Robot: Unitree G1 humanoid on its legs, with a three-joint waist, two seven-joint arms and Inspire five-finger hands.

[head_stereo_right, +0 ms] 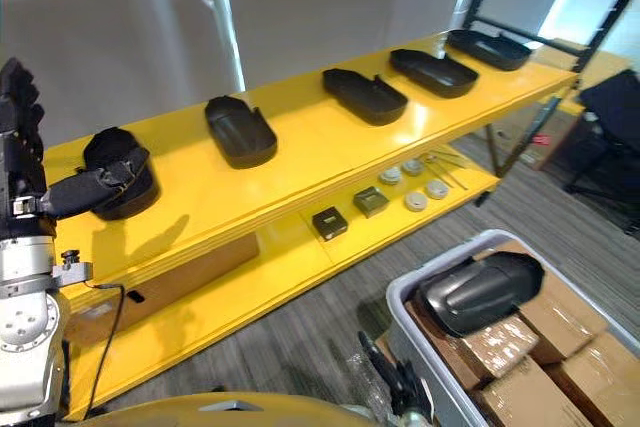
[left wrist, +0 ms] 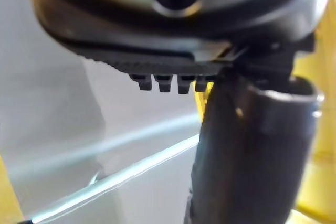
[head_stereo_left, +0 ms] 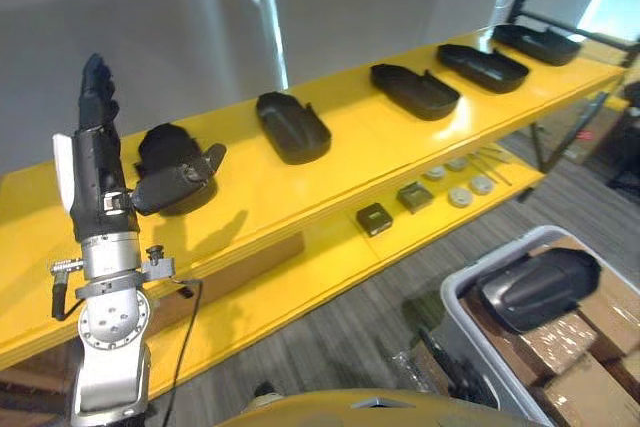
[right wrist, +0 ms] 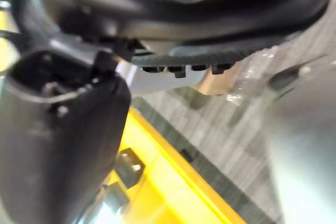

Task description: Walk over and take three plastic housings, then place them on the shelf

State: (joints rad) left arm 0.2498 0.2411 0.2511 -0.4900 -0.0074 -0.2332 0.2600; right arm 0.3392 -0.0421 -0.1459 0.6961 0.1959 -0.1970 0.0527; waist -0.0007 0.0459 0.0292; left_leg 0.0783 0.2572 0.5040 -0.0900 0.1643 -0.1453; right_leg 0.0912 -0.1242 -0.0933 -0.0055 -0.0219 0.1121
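Here, black oblong housings (head_stereo_left: 293, 127) lie hollow-side up.

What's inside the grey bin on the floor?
A black housing lies on top of brown boxes in the bin. The boxes cover whatever is under them, so the bottom can't be seen.

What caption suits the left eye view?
Left hand raised open by five housings lined along the yellow shelf; a sixth housing lies in a bin.

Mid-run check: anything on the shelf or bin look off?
Nothing stands out: five housings lie spaced along the yellow shelf, none overhanging its edge, and a sixth housing rests on the cartons in the grey bin.
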